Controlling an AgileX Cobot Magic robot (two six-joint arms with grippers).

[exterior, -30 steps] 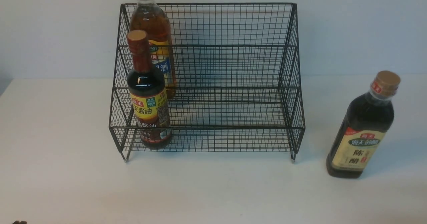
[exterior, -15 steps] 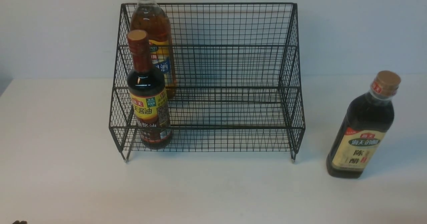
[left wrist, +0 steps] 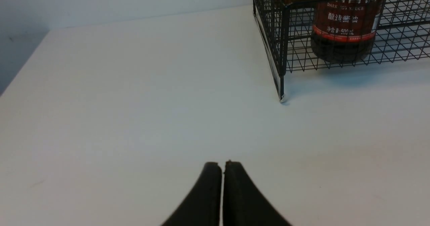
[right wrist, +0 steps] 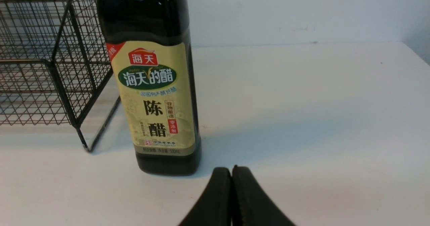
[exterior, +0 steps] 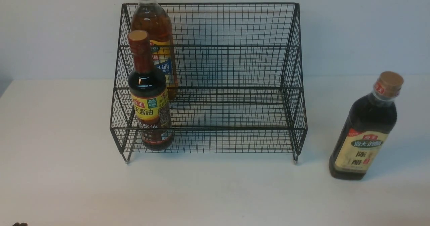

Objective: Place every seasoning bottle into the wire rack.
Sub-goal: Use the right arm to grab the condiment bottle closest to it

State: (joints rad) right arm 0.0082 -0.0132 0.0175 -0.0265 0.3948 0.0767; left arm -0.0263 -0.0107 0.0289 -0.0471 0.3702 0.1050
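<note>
The black wire rack [exterior: 235, 24] stands at the back middle of the white table. An amber bottle [exterior: 153, 27] stands on its upper tier at the left. A dark red-necked bottle [exterior: 147, 95] stands on the lower tier in front of it, its base [left wrist: 341, 49] showing in the left wrist view. A dark squarish bottle [exterior: 366, 132] stands upright on the table right of the rack. My right gripper [right wrist: 231, 168] is shut and empty just in front of that bottle [right wrist: 154, 95]. My left gripper [left wrist: 223, 163] is shut and empty, well short of the rack's left corner [left wrist: 281, 84].
A pale wall runs behind the table [exterior: 67, 152]. The table's left edge [left wrist: 23, 71] and right edge [right wrist: 416, 54] show in the wrist views. A small dark tip [exterior: 19, 224] sits at the front view's lower left corner.
</note>
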